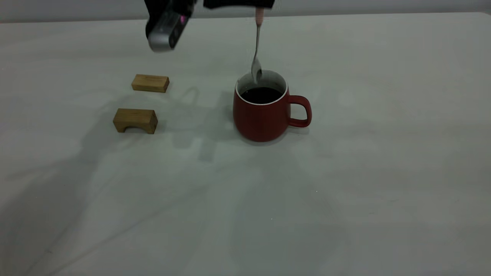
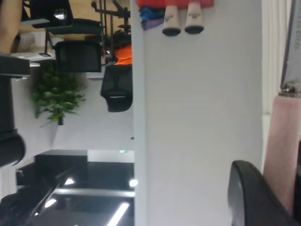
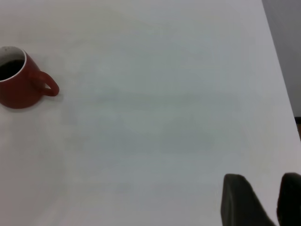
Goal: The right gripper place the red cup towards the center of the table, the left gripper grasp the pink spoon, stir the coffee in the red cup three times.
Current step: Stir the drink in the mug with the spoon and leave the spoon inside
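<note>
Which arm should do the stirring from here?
Left. The left gripper holds the pink spoon upright, its bowl at the red cup rim above the coffee. The right gripper sits far off, holding nothing.

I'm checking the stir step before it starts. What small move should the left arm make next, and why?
Probably lower the pink spoon straight down. The left gripper holds it upright by the handle, its bowl at the red cup rim, apparently above the coffee. The right gripper is well clear of the cup.
</note>
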You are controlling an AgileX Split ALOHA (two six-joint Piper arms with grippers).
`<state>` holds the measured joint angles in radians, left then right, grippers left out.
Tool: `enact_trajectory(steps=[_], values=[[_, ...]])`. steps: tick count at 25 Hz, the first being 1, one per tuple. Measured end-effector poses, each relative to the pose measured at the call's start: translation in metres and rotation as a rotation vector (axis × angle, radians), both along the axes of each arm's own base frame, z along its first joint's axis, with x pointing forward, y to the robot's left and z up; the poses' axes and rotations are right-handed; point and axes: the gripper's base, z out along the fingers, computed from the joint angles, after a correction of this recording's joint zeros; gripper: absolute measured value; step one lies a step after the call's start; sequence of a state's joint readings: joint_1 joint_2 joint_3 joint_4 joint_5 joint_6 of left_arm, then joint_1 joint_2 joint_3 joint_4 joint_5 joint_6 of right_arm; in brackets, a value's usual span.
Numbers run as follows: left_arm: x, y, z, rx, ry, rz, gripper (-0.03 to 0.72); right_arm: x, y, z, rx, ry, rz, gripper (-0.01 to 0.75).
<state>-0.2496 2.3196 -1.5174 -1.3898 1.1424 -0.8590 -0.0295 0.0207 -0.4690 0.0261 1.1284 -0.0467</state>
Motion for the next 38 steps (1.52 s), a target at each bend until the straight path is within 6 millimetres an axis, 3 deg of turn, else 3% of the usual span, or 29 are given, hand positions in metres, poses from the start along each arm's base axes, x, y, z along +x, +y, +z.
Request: enact_trajectory(steps=[8, 14, 20, 28, 35, 38], values=[[0.006, -0.001, -0.036, -0.003, 0.066, 0.081, 0.156, 0.0, 0.0, 0.0, 0.0, 0.0, 0.0, 0.237], [0.01, 0.0, -0.065, 0.042, -0.043, 0.099, 0.156, 0.0, 0.0, 0.0, 0.0, 0.0, 0.0, 0.237], [0.015, -0.006, -0.069, -0.004, -0.114, 0.147, 0.156, 0.0, 0.0, 0.0, 0.0, 0.0, 0.0, 0.237], [0.003, -0.019, -0.075, 0.049, 0.149, 0.152, 0.156, 0.0, 0.0, 0.0, 0.0, 0.0, 0.0, 0.237], [0.014, -0.011, -0.072, 0.142, -0.102, 0.103, 0.156, 0.0, 0.0, 0.0, 0.0, 0.0, 0.0, 0.237], [0.011, -0.013, -0.072, 0.089, -0.085, 0.087, 0.156, 0.0, 0.0, 0.0, 0.0, 0.0, 0.0, 0.237]])
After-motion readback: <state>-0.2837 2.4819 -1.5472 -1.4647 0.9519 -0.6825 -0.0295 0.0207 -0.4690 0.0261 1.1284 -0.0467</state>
